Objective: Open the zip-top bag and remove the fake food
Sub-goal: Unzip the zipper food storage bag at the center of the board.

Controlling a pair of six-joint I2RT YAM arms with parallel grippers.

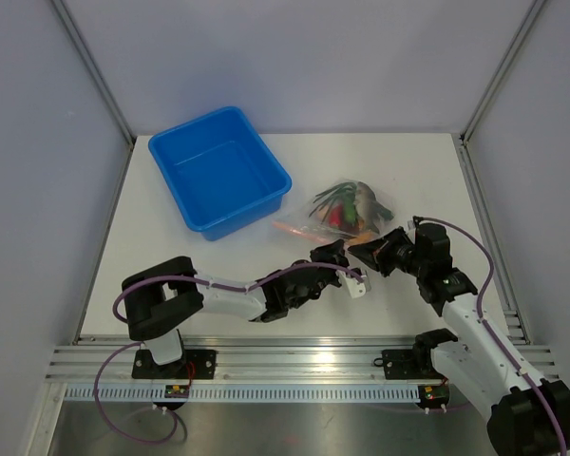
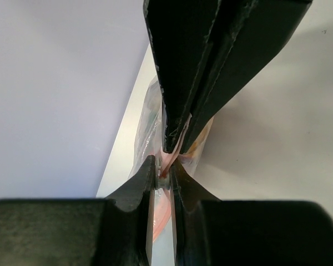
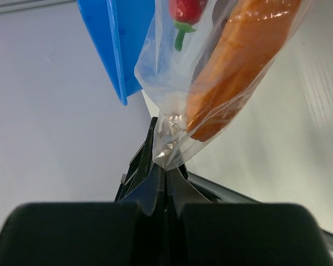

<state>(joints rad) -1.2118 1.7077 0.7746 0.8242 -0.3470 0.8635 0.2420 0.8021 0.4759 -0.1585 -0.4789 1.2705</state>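
Note:
The zip-top bag (image 1: 350, 211) lies right of the table's middle, its near edge lifted between both grippers. The fake food (image 1: 346, 203) shows through it as green, red and orange pieces. My left gripper (image 1: 334, 255) (image 2: 164, 167) is shut on the pinkish zip strip (image 2: 167, 166) at a small grey tab. The right gripper's fingers (image 2: 211, 66) hang just beyond, clamped on the same edge. In the right wrist view my right gripper (image 3: 166, 170) is shut on a clear bag (image 3: 172, 105) corner, with an orange piece (image 3: 238, 61) and a red chili (image 3: 186, 8) inside above it.
A blue plastic tub (image 1: 218, 180) (image 3: 122, 44) stands at the back left of the white table (image 1: 427, 180), a hand's width from the bag. Grey enclosure walls stand on three sides. An aluminium rail (image 1: 294, 356) runs along the near edge.

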